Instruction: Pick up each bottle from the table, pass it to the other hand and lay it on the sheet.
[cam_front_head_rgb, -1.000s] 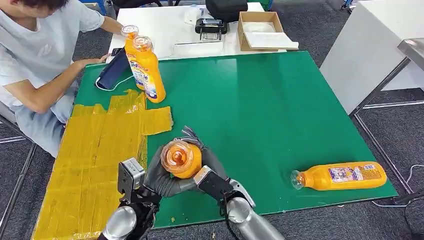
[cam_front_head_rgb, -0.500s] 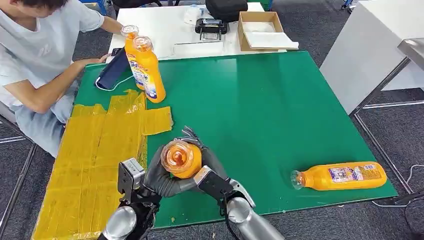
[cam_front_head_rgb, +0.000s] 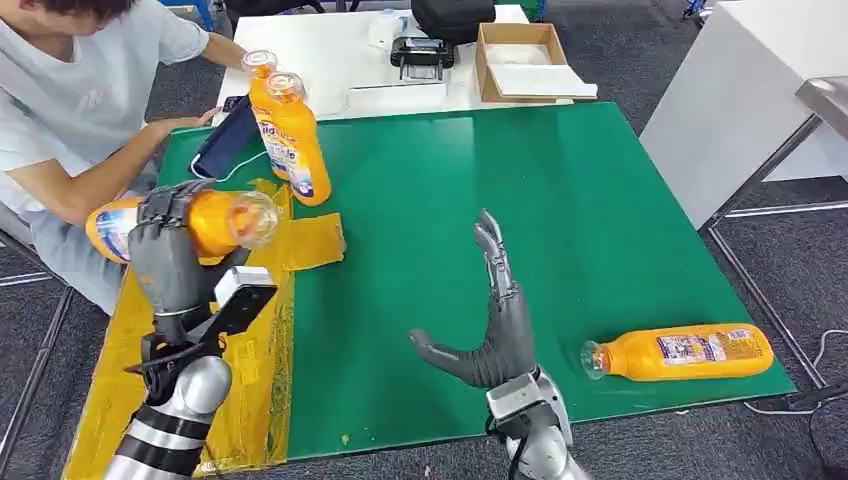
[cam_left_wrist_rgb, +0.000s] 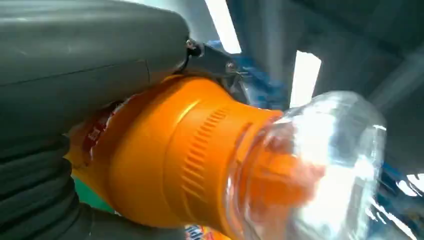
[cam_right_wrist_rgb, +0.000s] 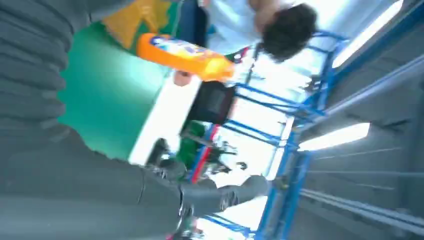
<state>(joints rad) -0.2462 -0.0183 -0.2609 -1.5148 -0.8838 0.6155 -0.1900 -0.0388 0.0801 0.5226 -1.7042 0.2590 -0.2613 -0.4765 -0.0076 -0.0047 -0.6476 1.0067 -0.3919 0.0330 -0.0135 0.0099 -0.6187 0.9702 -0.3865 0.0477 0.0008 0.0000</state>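
Note:
My left hand (cam_front_head_rgb: 165, 255) grips an orange bottle (cam_front_head_rgb: 215, 222) with a clear cap, held sideways above the yellow sheet (cam_front_head_rgb: 190, 320); the same bottle (cam_left_wrist_rgb: 200, 155) looms close in the left wrist view. My right hand (cam_front_head_rgb: 495, 330) is open over the green table (cam_front_head_rgb: 560, 190), fingers stretched up and holding nothing. Another orange bottle (cam_front_head_rgb: 680, 353) lies on its side near the table's front right edge. Two upright orange bottles (cam_front_head_rgb: 290, 135) stand at the sheet's far end, and an upright bottle (cam_right_wrist_rgb: 185, 52) appears in the right wrist view.
A person (cam_front_head_rgb: 70, 110) sits at the table's far left, forearms by a dark blue pouch (cam_front_head_rgb: 225, 140). Behind the green table a white table (cam_front_head_rgb: 340, 50) carries a cardboard box (cam_front_head_rgb: 525, 62) and a black device (cam_front_head_rgb: 422, 52). A white counter (cam_front_head_rgb: 740, 70) stands at right.
The bottle held by both hands at the front has gone to the left hand alone, which lifted it left over the sheet. The right hand let go and opened.

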